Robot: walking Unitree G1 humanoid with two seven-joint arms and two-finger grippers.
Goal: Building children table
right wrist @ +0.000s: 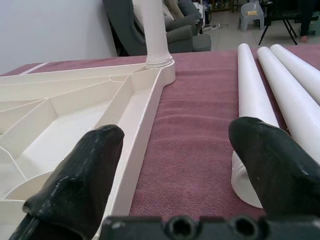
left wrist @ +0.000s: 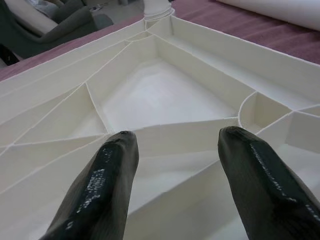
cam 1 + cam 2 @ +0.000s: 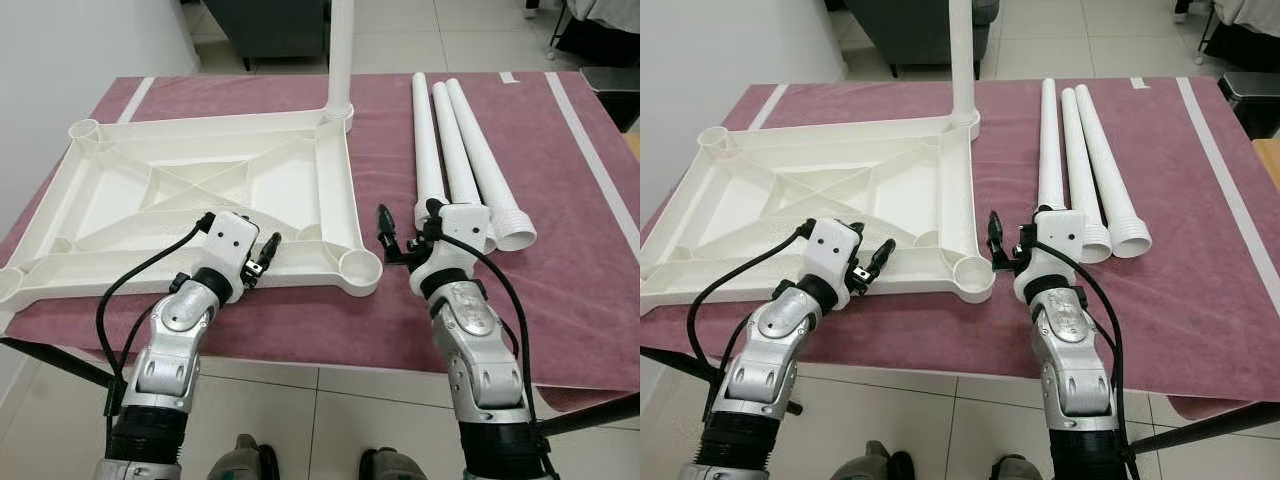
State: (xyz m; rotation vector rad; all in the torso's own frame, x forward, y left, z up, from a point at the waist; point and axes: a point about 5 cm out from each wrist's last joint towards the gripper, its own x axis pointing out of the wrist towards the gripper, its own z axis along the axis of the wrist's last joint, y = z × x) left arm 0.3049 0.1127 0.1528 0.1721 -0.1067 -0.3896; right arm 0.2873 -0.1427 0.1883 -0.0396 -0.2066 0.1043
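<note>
White plastic ribbed tabletop (image 3: pixel 215 195), upside down, left half of frame, on the maroon-covered table (image 3: pixel 560 250). One white leg (image 3: pixel 341 55) stands fitted in its upper-right corner socket. Three loose white tapered tube legs (image 3: pixel 462 160) lie side by side, right of centre. Judged one of four fitted; three sockets left. Left tool (image 3: pixel 262 258) open, empty, over the tabletop's near edge. Right tool (image 3: pixel 405 232) open, empty, between tabletop and loose legs.

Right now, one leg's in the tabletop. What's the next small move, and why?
Probably shift the right tool over the nearest loose leg and close on it. That tool is open, just left of the leg's wide end, and three legs lie side by side on the cloth. The upturned tabletop has one leg standing at its far corner; the near right socket is vacant.
</note>
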